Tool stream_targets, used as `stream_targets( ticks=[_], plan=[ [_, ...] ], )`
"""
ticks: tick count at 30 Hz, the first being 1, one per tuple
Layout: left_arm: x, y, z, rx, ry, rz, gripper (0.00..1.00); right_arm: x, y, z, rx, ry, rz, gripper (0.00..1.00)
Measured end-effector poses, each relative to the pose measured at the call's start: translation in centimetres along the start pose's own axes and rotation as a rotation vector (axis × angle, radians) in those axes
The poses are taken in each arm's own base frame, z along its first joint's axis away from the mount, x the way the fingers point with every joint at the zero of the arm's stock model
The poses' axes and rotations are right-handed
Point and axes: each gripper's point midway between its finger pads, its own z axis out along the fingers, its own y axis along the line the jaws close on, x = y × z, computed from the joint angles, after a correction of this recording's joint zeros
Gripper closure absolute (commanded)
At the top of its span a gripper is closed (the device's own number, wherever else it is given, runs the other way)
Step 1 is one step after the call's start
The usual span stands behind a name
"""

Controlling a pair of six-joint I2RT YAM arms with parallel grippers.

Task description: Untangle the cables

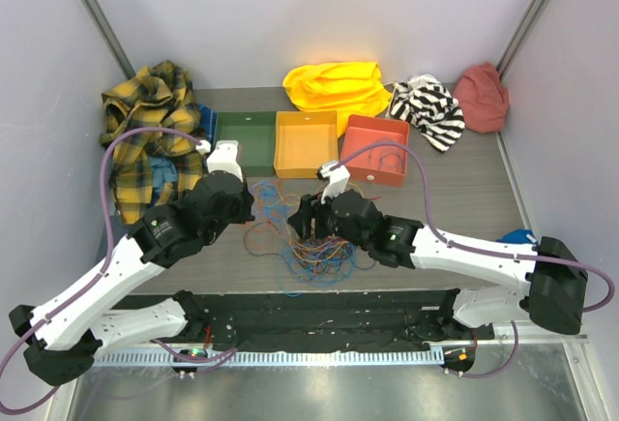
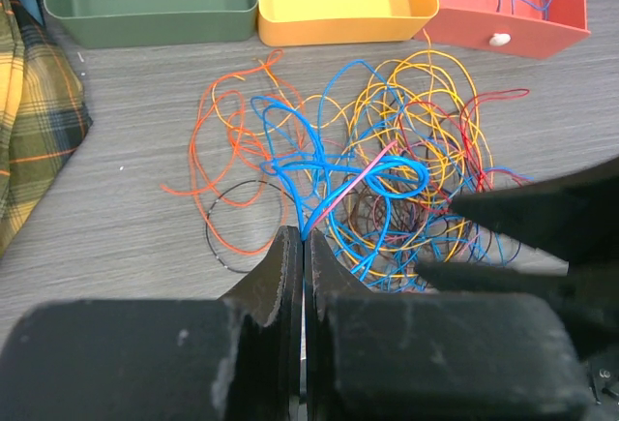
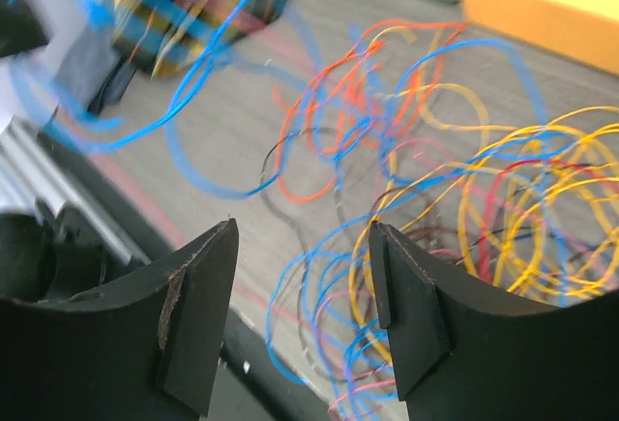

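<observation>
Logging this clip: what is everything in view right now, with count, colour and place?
cables: many, orange, yellow, blue, red, dark; tangled at table centre, a few in the red tray
green tray: one, behind the tangle, left
yellow tray: one, middle
red tray: one, right
plaid cloth: one, yellow and dark, far left
yellow cloth: one, back
striped cloth: one, black and white, back right
red cloth: one, back right corner
table: one, grey wood grain
left fingers: black, shut on a blue cable
right fingers: black, open over the tangle
</observation>
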Motion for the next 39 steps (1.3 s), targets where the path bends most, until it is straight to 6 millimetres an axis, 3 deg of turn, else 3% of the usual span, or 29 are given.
stream_targets(
  ticks=[6, 10, 15, 17, 23, 24, 27, 28, 31, 33, 35, 39],
  plan=[
    [0.2, 0.2, -0.1, 0.000, 0.000, 0.000, 0.99, 0.6, 3.6, -0.2, -0.100, 0.015, -0.036, 0.35],
    [0.3, 0.3, -0.2, 0.001, 0.000, -0.001, 0.99, 0.5, 4.4, 0.9, -0.120, 0.008, -0.030, 0.35],
    [0.5, 0.4, -0.3, 0.004, 0.000, -0.007, 0.99, 1.8, 4.5, 2.5, -0.118, 0.039, -0.036, 0.36],
    [0.5, 0.4, -0.4, 0.009, 0.000, -0.014, 0.99, 2.2, 4.7, 3.3, -0.117, 0.048, -0.038, 0.42],
    [0.8, 0.2, -0.4, 0.017, 0.009, -0.020, 0.99, 3.0, 4.6, 4.8, -0.104, 0.059, -0.042, 0.72],
    [0.8, 0.3, -0.4, 0.017, 0.008, -0.021, 0.99, 2.9, 4.6, 4.8, -0.100, 0.056, -0.040, 0.82],
    [0.8, 0.3, -0.5, 0.022, 0.007, -0.023, 0.98, 2.2, 4.2, 4.8, -0.077, 0.027, -0.038, 0.99],
    [0.9, 0.3, -0.5, 0.023, 0.006, -0.024, 0.96, 1.8, 4.1, 4.6, -0.068, 0.014, -0.038, 0.99],
    [1.1, 0.6, -0.7, 0.023, 0.004, -0.031, 0.87, 0.1, 3.4, 3.1, -0.028, -0.031, -0.038, 0.99],
    [1.4, 0.8, -0.7, 0.015, 0.007, -0.038, 0.51, -1.8, 3.1, 1.3, -0.008, -0.074, -0.041, 0.99],
    [1.8, 1.2, -0.5, -0.003, 0.015, -0.040, 0.26, -3.8, 3.0, -0.9, 0.009, -0.119, -0.043, 0.99],
    [3.1, 2.4, -0.2, -0.064, 0.040, -0.064, 0.09, -8.0, 2.9, -5.8, 0.031, -0.206, -0.037, 0.99]
  ],
)
